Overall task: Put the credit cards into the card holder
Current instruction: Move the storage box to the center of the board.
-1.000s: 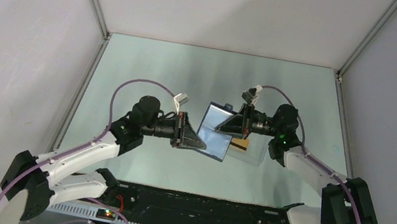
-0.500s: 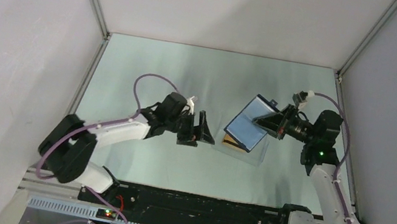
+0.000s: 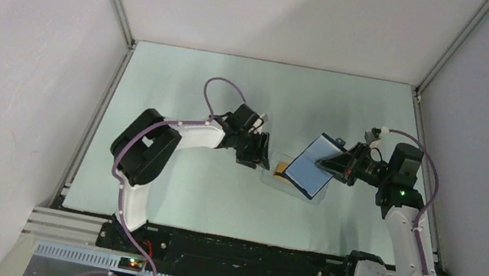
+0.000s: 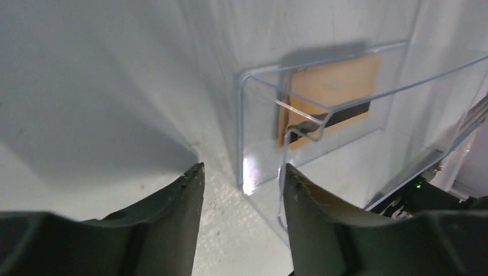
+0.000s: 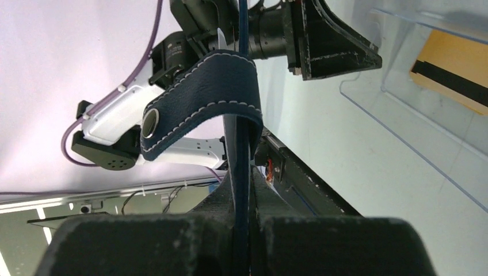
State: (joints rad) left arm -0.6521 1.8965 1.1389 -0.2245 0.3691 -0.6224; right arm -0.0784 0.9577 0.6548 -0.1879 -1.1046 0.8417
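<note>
While the R pincer [image 3: 339, 167] is clamped on the card holder [image 3: 312, 167], holding it opened & tilted over the clear tray [image 3: 315, 196], we see the L pincer [image 4: 241, 172] w/ fingers apart, empty, low over the surface [image 3: 215, 201], just beside a tray corner. Credit cards [image 4: 336, 86] lie flat inside the tray, dark stripe showing.

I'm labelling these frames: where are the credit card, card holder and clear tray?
credit card [image 4: 336, 86], left wrist view, tan face
card holder [image 3: 309, 166], top external view, blue inner face
clear tray [image 4: 240, 132], left wrist view, near corner edge
</note>
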